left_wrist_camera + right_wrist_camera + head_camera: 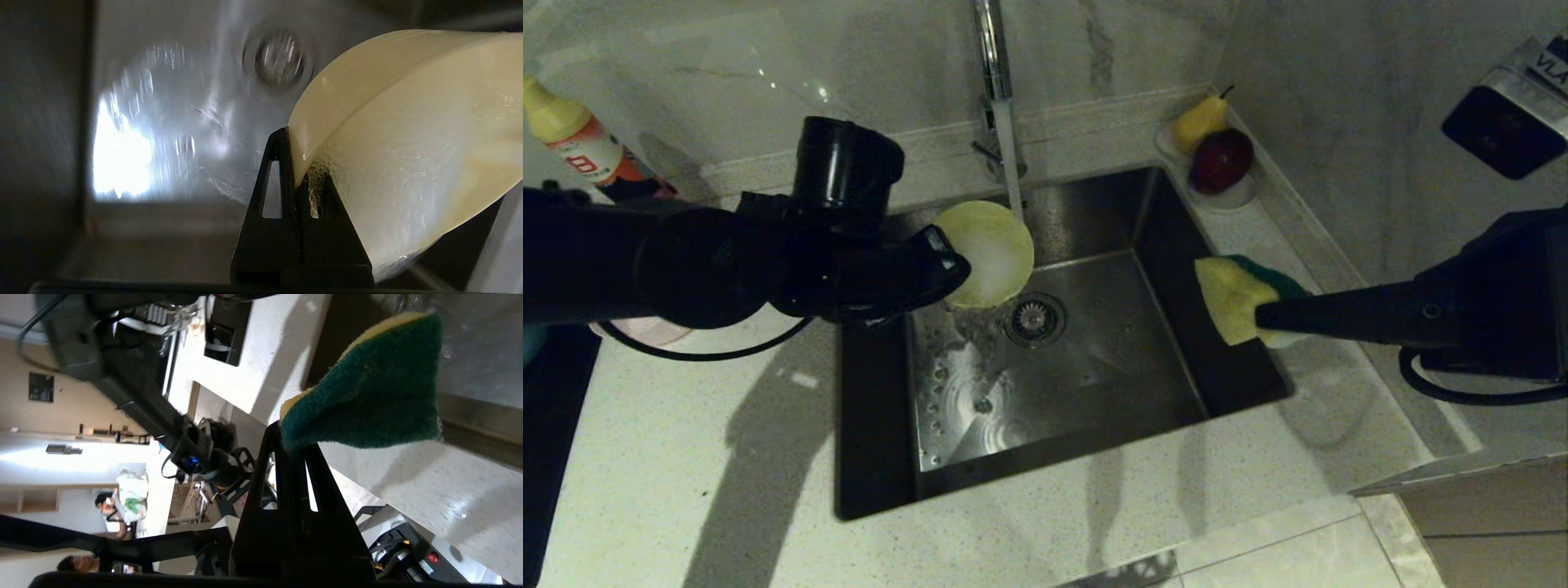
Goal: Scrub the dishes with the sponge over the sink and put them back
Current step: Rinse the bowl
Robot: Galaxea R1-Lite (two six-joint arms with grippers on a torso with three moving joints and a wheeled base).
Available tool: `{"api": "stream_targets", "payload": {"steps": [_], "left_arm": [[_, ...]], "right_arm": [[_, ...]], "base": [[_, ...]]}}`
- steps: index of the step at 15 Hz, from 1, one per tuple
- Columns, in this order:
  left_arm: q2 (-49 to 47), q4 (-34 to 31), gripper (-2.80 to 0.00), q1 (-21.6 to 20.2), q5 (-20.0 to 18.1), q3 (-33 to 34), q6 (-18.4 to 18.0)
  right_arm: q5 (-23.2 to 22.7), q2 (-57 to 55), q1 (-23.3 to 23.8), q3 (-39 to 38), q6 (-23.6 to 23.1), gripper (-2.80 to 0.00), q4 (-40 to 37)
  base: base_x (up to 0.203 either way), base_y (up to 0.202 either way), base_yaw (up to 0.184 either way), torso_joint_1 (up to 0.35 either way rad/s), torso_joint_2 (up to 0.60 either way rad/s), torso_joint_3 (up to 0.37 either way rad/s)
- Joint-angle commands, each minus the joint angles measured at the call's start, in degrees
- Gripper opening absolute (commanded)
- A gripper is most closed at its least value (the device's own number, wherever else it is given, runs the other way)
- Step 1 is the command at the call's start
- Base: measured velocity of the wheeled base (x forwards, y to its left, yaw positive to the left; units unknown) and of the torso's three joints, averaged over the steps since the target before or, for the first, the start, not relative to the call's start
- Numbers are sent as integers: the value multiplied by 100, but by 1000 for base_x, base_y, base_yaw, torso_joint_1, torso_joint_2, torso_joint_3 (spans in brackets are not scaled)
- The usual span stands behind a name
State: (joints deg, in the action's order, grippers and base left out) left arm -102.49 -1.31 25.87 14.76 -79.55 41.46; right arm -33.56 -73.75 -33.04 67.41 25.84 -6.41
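Left gripper [952, 265] fingers pinched yellow bowl [988, 253] rim under tap stream over sink [1094, 392]; right gripper [1262, 318] fingers clamped sponge [1229, 298] at right sink edge; scrub best with sponge brought leftward into bowl, bowl steady

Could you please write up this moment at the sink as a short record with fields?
left gripper: shut on the yellow bowl rim, over the sink
bowl: tilted on edge under the running tap
right gripper: shut on the sponge, at the sink's right edge
sponge and bowl: apart
counter, back right: pear and apple on a white dish
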Motion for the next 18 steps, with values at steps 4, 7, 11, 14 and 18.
{"api": "stream_targets", "payload": {"steps": [4, 7, 11, 14, 18], "left_arm": [[786, 3243, -280, -412, 51, 1803, -1538], [842, 5083, -280, -524, 37, 2461, -2533], [834, 6380, -280, -530, -168, 2872, -3365], [887, 6923, -280, -530, -202, 2912, -3714], [964, 7983, -280, -530, -399, 3451, -4273]], "right_arm": [[-19, -7, 87, -205, 8, -280, 7], [-10, -69, 87, -307, 8, -280, 25], [-19, -87, 87, -316, 8, -280, 34], [-19, -69, 78, -316, 8, -280, 34], [-28, -70, 78, -302, 8, -280, 25]], "base": [[0, 0, 0, 0, 0, 0], [0, 0, 0, 0, 0, 0], [0, 0, 0, 0, 0, 0], [0, 0, 0, 0, 0, 0], [0, 0, 0, 0, 0, 0]]}}
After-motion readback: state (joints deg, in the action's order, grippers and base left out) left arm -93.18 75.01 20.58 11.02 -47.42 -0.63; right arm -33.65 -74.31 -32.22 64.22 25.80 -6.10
